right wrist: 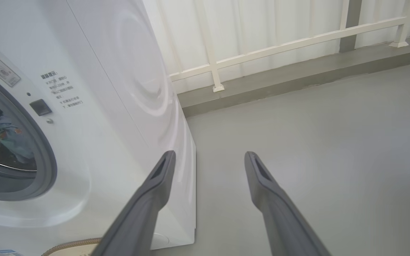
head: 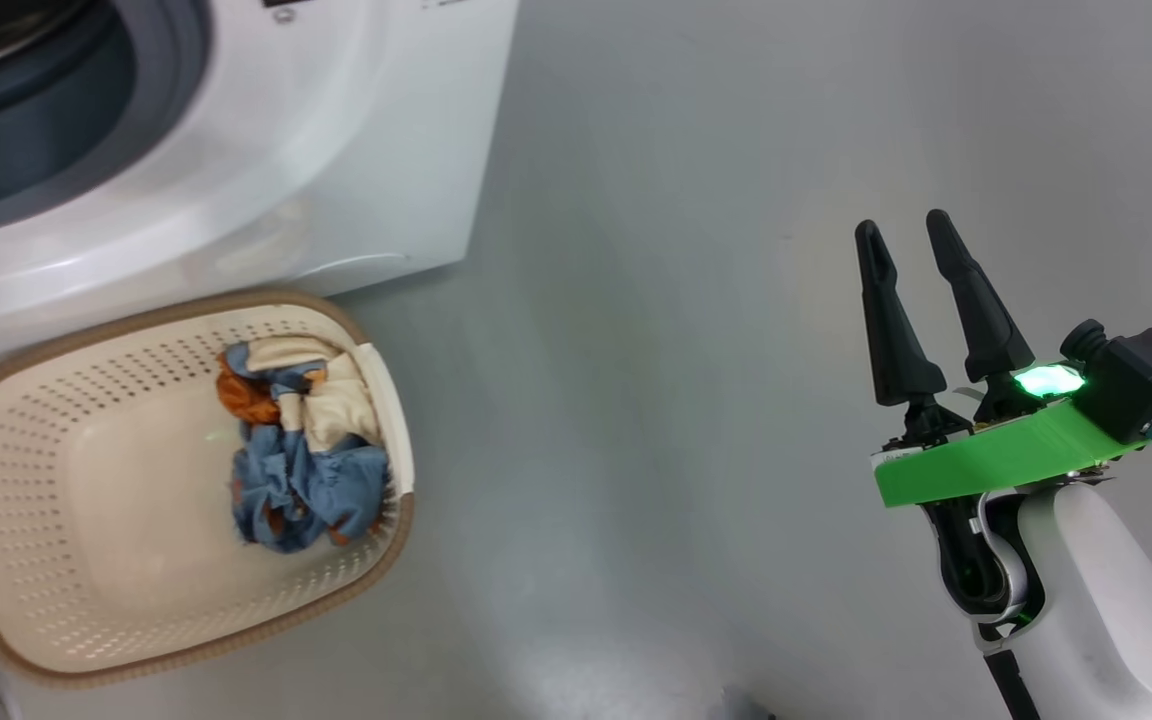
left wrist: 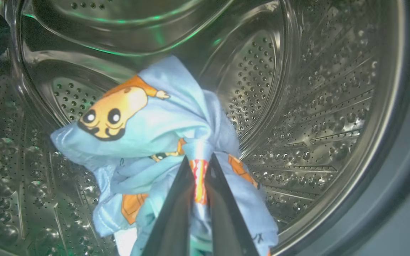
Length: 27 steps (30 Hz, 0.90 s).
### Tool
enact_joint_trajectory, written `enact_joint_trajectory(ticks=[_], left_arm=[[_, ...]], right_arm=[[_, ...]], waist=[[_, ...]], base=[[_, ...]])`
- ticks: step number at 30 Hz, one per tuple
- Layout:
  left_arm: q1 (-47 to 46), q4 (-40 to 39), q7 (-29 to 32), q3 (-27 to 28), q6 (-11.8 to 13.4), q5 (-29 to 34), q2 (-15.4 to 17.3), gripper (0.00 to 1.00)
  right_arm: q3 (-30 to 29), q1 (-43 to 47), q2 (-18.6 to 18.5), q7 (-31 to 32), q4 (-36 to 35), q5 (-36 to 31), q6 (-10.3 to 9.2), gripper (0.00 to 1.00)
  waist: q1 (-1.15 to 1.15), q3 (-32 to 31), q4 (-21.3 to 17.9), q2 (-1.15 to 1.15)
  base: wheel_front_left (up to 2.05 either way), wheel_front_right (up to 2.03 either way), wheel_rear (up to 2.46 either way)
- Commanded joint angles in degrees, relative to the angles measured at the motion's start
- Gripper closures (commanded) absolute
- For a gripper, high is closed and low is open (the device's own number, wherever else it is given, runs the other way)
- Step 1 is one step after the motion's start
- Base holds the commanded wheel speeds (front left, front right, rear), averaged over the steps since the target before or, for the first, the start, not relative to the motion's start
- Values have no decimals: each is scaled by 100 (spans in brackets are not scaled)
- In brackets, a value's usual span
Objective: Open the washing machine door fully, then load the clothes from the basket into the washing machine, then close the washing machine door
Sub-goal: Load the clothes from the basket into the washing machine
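My left gripper (left wrist: 198, 160) is inside the steel drum (left wrist: 315, 117) of the washing machine (head: 266, 170), shut on a blue garment (left wrist: 148, 135) with orange cartoon prints that hangs bunched around the fingers. More clothes (head: 301, 440), blue, cream and rust-orange, lie at the right end of the cream basket (head: 56, 560) on the floor in front of the machine. My right gripper (head: 906, 235) hovers open over bare floor, far right of the basket, nothing between its fingers (right wrist: 155, 185). The washing machine door is out of view.
Grey floor (head: 656, 400) stretches to the right of the machine. In the right wrist view a white railing (right wrist: 279, 46) on a low kerb runs behind the machine (right wrist: 119, 89). The basket stands close against the machine's front.
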Motion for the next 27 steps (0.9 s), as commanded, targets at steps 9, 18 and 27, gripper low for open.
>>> enact_joint_trajectory(ticks=[9,18,27], left_arm=[[-383,128,-37,28,124,205,484,0],[-254,68,-37,74,96,129,363,0],[452,-287,-37,364,46,-85,107,0]], right_arm=[[177,-102,25,-45,-131,48,32,0],[165,-144,-13,-45,-123,4,32,0],[124,-167,-129,-45,-130,-19,32,0]], waist=[[0,283,-271,0],[0,227,-148,0],[0,77,77,0]], base=[[0,0,0],[0,0,0],[0,0,0]])
